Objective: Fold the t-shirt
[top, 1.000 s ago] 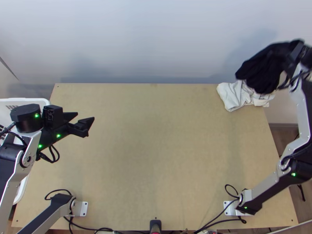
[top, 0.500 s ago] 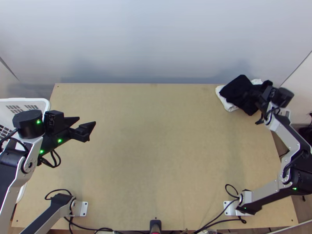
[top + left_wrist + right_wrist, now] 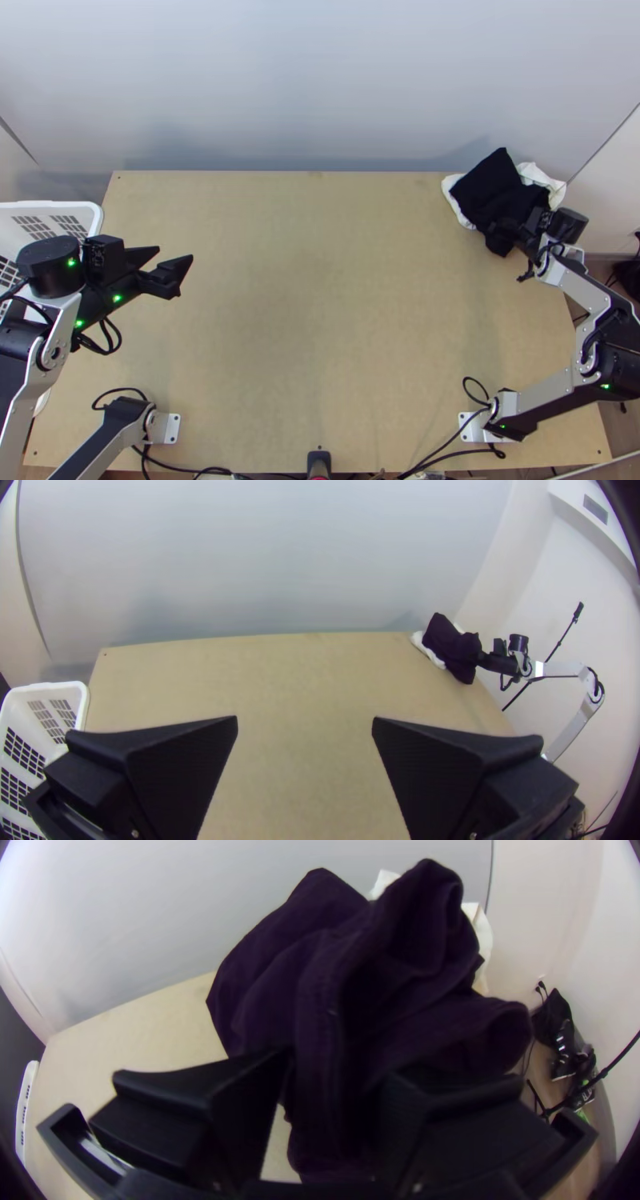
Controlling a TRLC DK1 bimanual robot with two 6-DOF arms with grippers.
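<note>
Our right pincer (image 3: pixel 528 227) stands parted around some of the black T-shirt (image 3: pixel 490 188), bunched on white cloth (image 3: pixel 542 174) at the table's (image 3: pixel 320 320) far right corner; our left (image 3: pixel 175 254) gapes wide near the white basket (image 3: pixel 48 206).

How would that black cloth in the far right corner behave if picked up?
Probably floppy: the black cloth lies bunched in soft, rounded folds. Lifted by one part, it would likely sag and change shape, as nothing about it looks stiff. It might also drag the white cloth beneath it, since they lie together.
</note>
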